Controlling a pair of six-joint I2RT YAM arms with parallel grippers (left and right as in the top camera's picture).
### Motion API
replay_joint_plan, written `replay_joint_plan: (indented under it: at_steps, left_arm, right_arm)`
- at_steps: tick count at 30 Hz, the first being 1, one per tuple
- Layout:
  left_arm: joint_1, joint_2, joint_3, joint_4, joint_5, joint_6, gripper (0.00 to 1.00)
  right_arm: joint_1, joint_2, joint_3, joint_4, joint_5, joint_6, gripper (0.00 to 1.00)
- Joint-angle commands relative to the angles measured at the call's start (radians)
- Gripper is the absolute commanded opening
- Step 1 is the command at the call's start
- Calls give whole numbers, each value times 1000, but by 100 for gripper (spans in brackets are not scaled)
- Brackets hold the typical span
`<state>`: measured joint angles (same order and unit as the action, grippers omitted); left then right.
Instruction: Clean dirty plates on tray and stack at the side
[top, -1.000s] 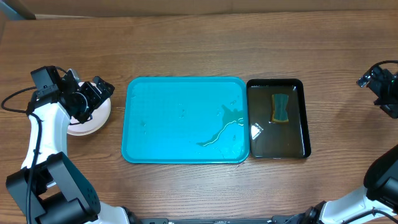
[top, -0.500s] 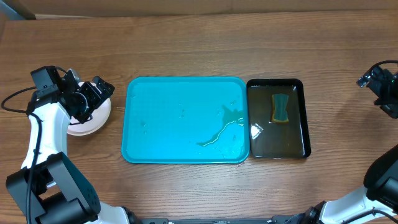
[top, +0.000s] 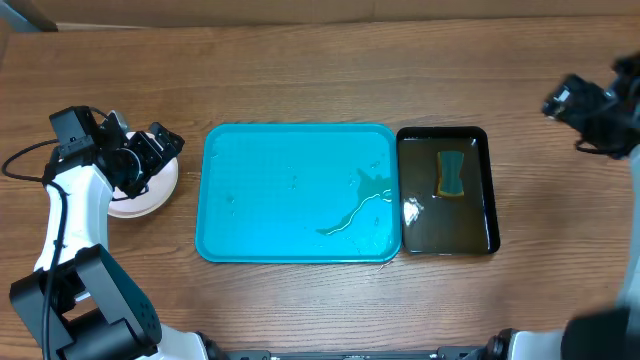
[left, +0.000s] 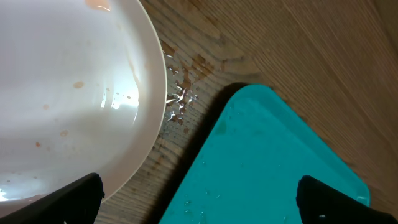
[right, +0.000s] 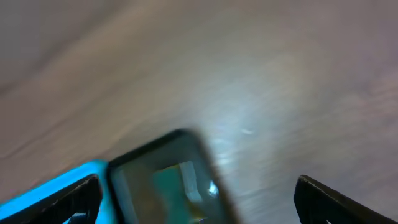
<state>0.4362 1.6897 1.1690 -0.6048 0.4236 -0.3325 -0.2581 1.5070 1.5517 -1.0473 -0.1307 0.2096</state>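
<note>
1. Left fingers (left: 68, 200): spread wide, one tip in each bottom corner of the left wrist view, nothing held. One tip is over the edge of a round white shallow plate (left: 62, 93), the other over the large turquoise-blue rectangular plastic tray (left: 273, 155). I see no contact with either.
2. The plate sits on the wooden tabletop (top: 320, 60), just left of the turquoise tray and apart from it. Overhead shows another rim under it, so it is a stack. The left arm covers most of it, so I can't tell the count.
3. Plate surface: wet sheen, scattered small orange-brown specks, and an orange smear at the top edge of the left wrist view.
4. Water drops (left: 177, 102) lie on the tabletop between the plate rim and the tray's rounded corner.
5. On the turquoise tray: a thin streaky puddle (top: 358, 205) in the right half.
6. Small black rectangular tray (top: 450, 228): just right of the turquoise tray, its long side along that tray's short side, touching or nearly so. It holds shallow water and a yellow-and-teal sponge (top: 452, 173) in its far half.
7. Right fingers (right: 336, 200): wide, tips in both bottom corners of the right wrist view, holding nothing. That view is blurred, with the black tray and a strip of the turquoise tray below. Overhead, the right arm is at the far right edge, above bare tabletop and beyond the black tray's far right corner, clear of it.
</note>
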Motion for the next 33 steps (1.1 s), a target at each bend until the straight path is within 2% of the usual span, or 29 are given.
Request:
replay_joint_plan:
  at_steps: [1,5,10,17,23,28,33]
  left_arm:
    - [2,10,-11,1,13,26,100]
    - [2,10,-11,1,13,26,100]
    - [2,10,-11,1,13,26,100]
    - [2,10,-11,1,13,26,100]
    - [2,10,-11,1,13,26,100]
    - [2,10,-11,1,13,26,100]
    - [2,10,-11,1,13,26,100]
  right_arm:
    - [158,-167,19,-1,-5,4,100]
    - [371,-334,19,-1,-5,4,100]
    - [492,-528,19,-8,-2,3,100]
    - [500,-835,18,-26,74,-5,100]
    - [498,-1065,-57,87,166,-6,100]
    - [486,-1273,-255,263,179,-85,100]
    - [422,-1404,-533,522,174,-83,100]
